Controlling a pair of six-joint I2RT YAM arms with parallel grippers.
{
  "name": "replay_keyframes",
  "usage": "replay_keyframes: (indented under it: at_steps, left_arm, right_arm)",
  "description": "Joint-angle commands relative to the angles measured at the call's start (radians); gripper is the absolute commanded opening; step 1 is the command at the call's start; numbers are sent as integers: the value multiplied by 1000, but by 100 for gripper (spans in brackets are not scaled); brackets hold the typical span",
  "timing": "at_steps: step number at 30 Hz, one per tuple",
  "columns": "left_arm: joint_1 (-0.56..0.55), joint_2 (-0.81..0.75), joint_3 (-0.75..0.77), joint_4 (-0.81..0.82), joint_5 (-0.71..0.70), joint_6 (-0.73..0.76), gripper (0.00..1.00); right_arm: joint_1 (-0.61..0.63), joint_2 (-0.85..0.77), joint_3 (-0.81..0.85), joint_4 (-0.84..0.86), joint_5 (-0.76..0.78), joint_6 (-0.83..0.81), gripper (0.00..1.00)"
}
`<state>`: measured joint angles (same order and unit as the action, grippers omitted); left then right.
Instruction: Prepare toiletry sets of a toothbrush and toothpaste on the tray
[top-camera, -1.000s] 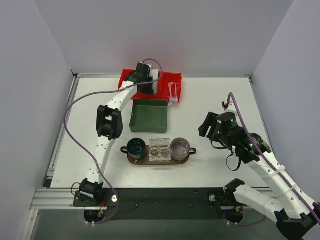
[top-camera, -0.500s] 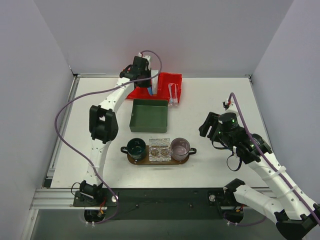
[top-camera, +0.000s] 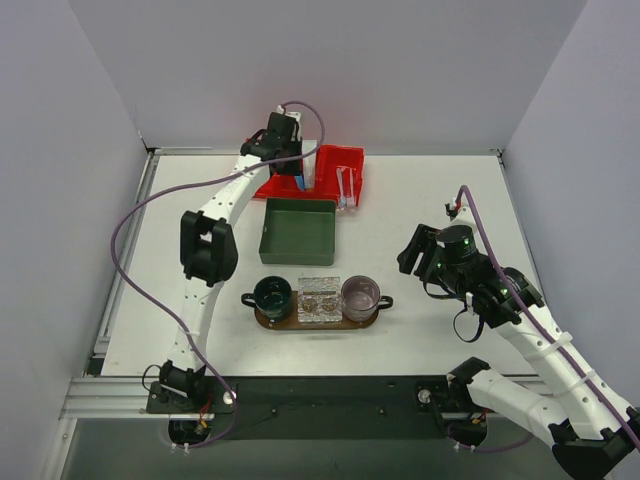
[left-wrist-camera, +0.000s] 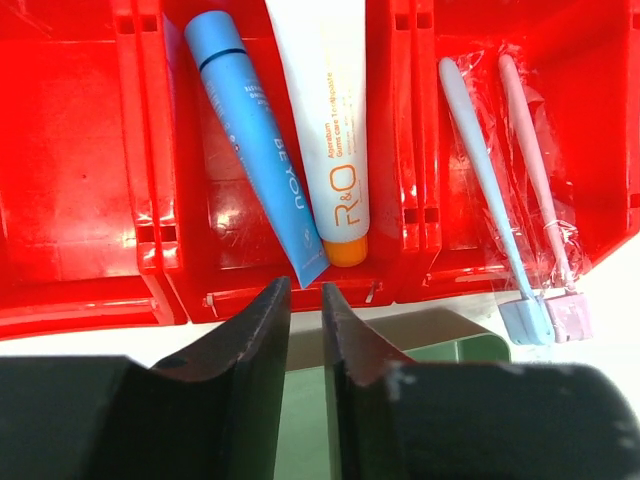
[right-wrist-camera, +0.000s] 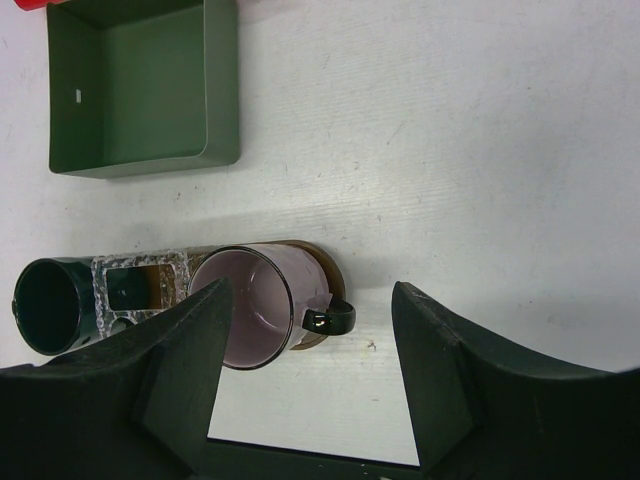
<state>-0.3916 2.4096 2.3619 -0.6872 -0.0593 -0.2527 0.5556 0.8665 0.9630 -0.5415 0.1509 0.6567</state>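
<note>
Left jaws: barely open, empty, by your blue tube (left-wrist-camera: 255, 140), ready to grab.
Right jaws: wide, empty, parked near tray (top-camera: 300, 326).

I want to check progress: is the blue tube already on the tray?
No, the blue tube lies in the red bin, beside the white tube.

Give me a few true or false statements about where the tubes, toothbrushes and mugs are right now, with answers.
1. The blue tube and white tube share one compartment of the red bin. True.
2. The green mug and pink mug stand on the tray. True.
3. The toothbrushes lie on the tray. False: they are in the bin's neighbouring compartment.
4. The right end effector grips the pink mug. False: it is open and empty.
</note>
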Motion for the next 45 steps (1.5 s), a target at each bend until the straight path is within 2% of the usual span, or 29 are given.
replay_keyframes:
  at_steps: [1,5,11,26,31,32,38,39,43,45]
  left_arm:
    - [14,32,57,-8,38,-10,32]
    - [20,66,91,-31,53,-20,43]
    - [36,117,115,-38,81,-22,53]
    - [45,213,177,-32,133,4,55]
    - [43,212,177,-17,141,7,41]
    - [42,210,177,-15,139,6,35]
    - [43,155,123,29,121,-14,16]
    - [42,140,116,35,119,-19,10]
    - [43,117,111,48,116,-40,0]
    - [43,99,111,52,118,-48,0]
  right_arm:
    - [-8,0,13,9,3,1,60]
    - [-8,0,13,8,-1,1,60]
    - [-11,6,13,9,1,0,60]
    - [-17,31,19,15,-4,-6,60]
    - [-22,40,19,17,-8,-8,60]
    - [-20,42,20,17,-8,-8,60]
    - [-25,48,20,18,-11,-9,60]
    - [-23,48,22,18,-11,-11,60]
    - [-26,43,23,18,-11,-14,60]
    - [-26,40,25,20,-13,-14,60]
